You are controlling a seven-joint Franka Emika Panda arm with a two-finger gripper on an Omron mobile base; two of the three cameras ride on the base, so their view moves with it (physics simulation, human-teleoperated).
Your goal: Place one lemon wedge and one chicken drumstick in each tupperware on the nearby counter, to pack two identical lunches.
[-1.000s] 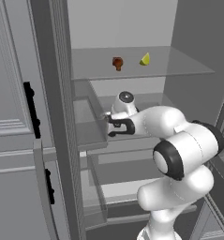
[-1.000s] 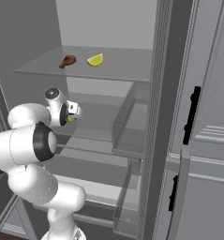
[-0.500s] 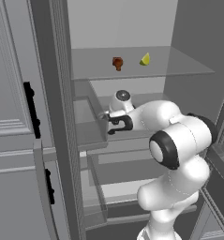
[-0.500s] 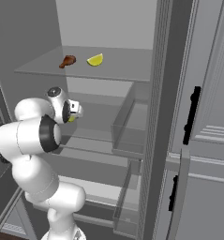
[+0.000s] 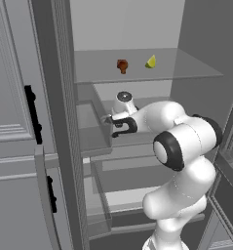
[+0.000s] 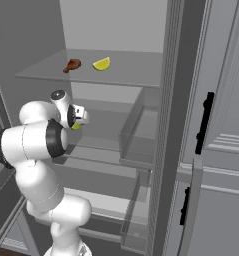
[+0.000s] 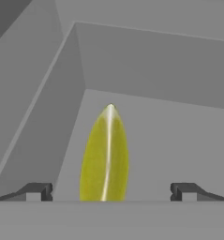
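In the hand view, two dark fingertips [image 7: 38, 191] stand far apart at the lower left and lower right of the frame, so the gripper [image 7: 111, 192] is spread wide and holds nothing. Between them, at the lower centre, a yellow-green lemon wedge [image 7: 105, 157] lies on a grey shelf floor [image 7: 179, 140], its pointed end toward the top of the frame, clear of both tips. Grey walls close in behind it and on the left.

In the right base view, the white arm [image 6: 38, 142] fills the lower left, and a sliver of the same yellow-green wedge [image 6: 76, 126] shows just under the hand at left of centre. In the left base view the hand reaches into the open grey cabinet at mid-frame, over the middle shelf [image 5: 96, 139].

Farther back, on the glass upper shelf [image 5: 186, 68], a brown chicken drumstick [image 5: 122, 65] and a second lemon wedge [image 5: 150, 61] lie near each other but apart, in the upper centre of the left base view and the upper left of the right base view.
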